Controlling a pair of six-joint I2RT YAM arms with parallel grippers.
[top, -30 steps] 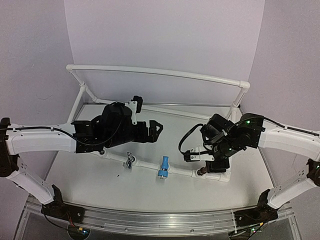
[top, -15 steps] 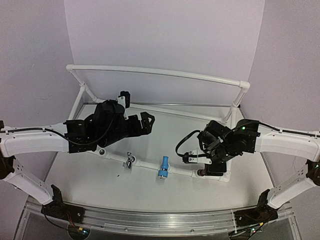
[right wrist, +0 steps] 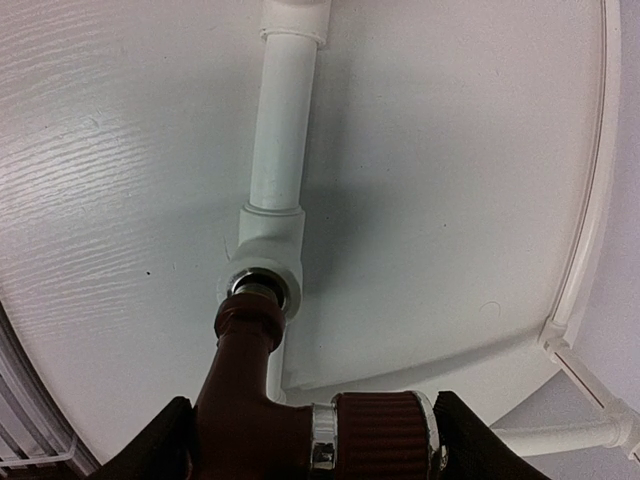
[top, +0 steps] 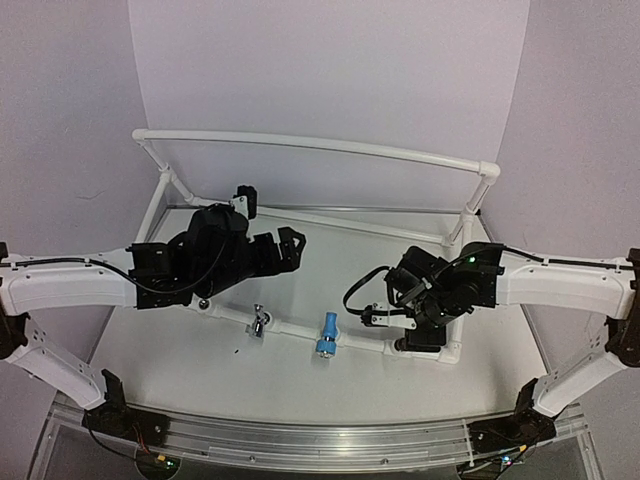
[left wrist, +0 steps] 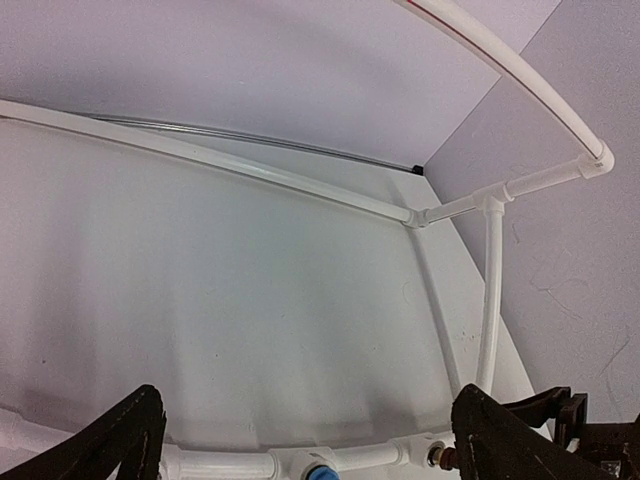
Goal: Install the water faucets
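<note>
The right gripper (right wrist: 310,440) is clamped on the red-brown faucet (right wrist: 245,400), whose silver end sits in the white socket (right wrist: 268,262) at twelve o'clock from the jaws. The left gripper (left wrist: 305,430) hangs spread apart, with the blue faucet (left wrist: 318,472) at its six o'clock.

Between the fingers of the right end effector (right wrist: 312,445), the red-brown faucet (right wrist: 262,390) runs off the bottom edge; from above it lies mostly hidden beneath that end effector. The blue faucet (left wrist: 318,468), below the left end effector (left wrist: 305,425), is likewise clipped, with only its top showing.
</note>
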